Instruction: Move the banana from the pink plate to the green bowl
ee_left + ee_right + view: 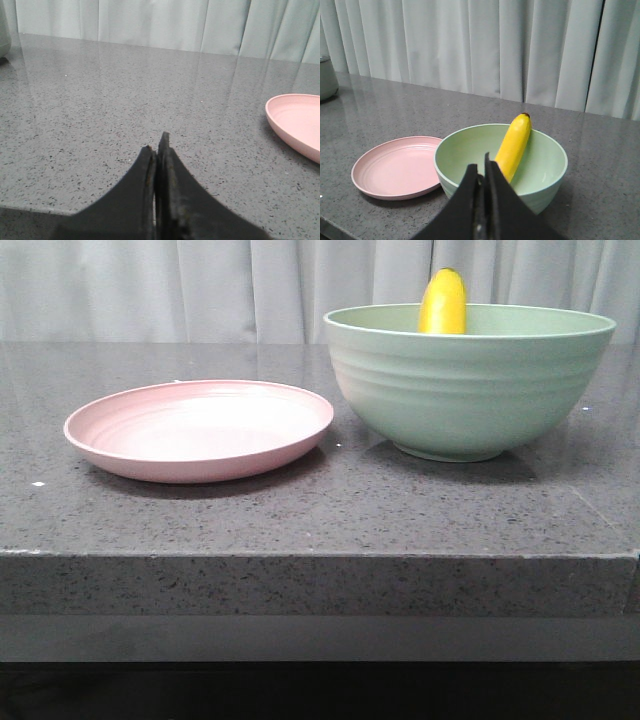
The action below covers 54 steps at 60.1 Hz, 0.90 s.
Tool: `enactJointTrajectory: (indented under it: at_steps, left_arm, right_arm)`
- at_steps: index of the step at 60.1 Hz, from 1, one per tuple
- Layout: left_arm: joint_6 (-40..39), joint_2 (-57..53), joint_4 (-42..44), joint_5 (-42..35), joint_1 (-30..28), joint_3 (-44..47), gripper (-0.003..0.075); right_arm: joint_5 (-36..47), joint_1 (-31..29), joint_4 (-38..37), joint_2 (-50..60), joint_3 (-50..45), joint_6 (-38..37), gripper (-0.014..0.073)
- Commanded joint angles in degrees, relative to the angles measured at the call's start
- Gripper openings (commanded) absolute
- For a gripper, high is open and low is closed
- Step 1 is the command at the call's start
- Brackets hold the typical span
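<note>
The yellow banana (443, 302) leans inside the pale green bowl (470, 390) at the table's right, its end above the rim. In the right wrist view the banana (515, 145) rests against the far wall of the bowl (545, 185). The pink plate (198, 430) lies empty to the left of the bowl; it also shows in the right wrist view (395, 170) and the left wrist view (297, 122). My left gripper (157, 142) is shut and empty, low over bare table. My right gripper (481, 167) is shut and empty, back from the bowl's near side. Neither gripper shows in the front view.
The grey speckled tabletop (320, 510) ends at a front edge close to the plate and bowl. A pale curtain (200, 285) hangs behind the table. A pale object (326, 77) stands at the table's far edge in the right wrist view.
</note>
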<state>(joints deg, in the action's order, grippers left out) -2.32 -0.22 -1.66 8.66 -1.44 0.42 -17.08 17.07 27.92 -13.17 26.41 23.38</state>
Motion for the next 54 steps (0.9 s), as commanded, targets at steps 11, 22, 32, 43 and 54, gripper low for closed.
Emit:
enactJointTrajectory:
  at_steps: [11,22,32,43,54]
  left_arm:
    - [0.00,-1.12,-0.52,-4.85,-0.22,0.22,-0.0020]
    - [0.00,-1.12,-0.52,-4.85,-0.22,0.22,-0.0020]
    - [0.00,-1.12,-0.52,-4.85,-0.22,0.22,-0.0020]
    - [0.00,-1.12,-0.52,-4.85,-0.22,0.22,-0.0020]
    - [0.00,-1.12,-0.52,-4.85,-0.22,0.22,-0.0020]
  right_arm:
    - [4.19,-0.28,0.02,-0.55,1.42,0.65,-0.0069]
    - [4.42,-0.28,0.02,-0.55,1.42,0.65,-0.0069]
    - [8.65,-0.93,-2.35,-0.17,-0.49,-0.89,-0.0069]
    - [17.80,-9.70,-12.05,4.84,-10.00,-16.48,-0.0069]
    - [14.04,-16.42,-17.88,12.57,-20.26,-20.02,-0.0069]
